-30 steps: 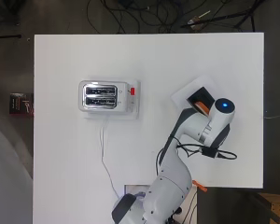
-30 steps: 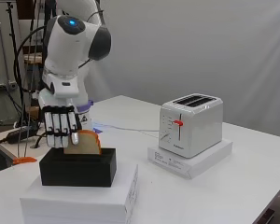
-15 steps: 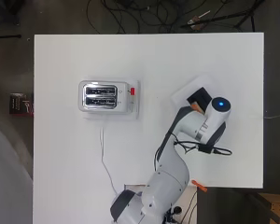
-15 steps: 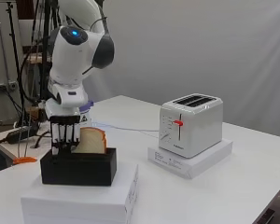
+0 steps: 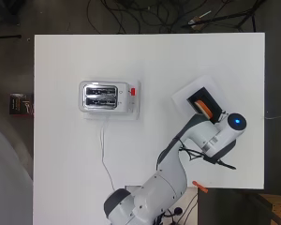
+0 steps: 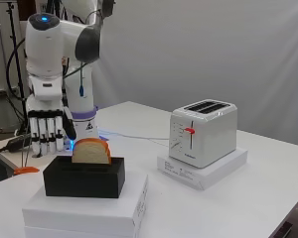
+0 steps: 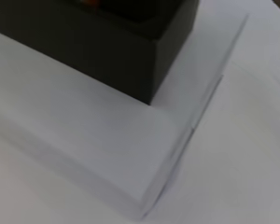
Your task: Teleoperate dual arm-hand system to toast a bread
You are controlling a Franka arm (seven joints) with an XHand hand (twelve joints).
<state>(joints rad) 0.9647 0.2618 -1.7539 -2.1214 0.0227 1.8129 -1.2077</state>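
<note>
— Fingers (image 6: 47,133)?
— Straight, hanging downward, released, grasping nothing. Held above the near-arm end of the black holder (image 6: 84,176), apart from it, tips a little below the top of the bread.
— And the hand (image 6: 45,114) in the overhead view?
— Mostly hidden under the arm's white head there; only seen clearly from the side.
— Bread (image 6: 91,150)?
— Just beside the fingers, a little lower and further from the arm. Standing upright in the black holder, rounded top poking above the rim, orange-brown crust showing. From above, an orange edge (image 5: 203,107) inside the dark slot.
— Holder sitting on what?
— On a flat white box (image 6: 92,206), itself on the white surface (image 5: 75,150). From the wrist camera: one corner of the black holder (image 7: 130,51) and the edge of the white box (image 7: 107,154), a scrap of orange at the frame's rim.
— Toaster (image 6: 202,132)?
— Well apart from the fingers, across the surface, on its own white base (image 6: 202,168). Two slots open on top (image 5: 101,95), red lever (image 6: 189,131) high on the side facing the bread. White cord (image 5: 104,154) trailing from it toward the arm's base.
</note>
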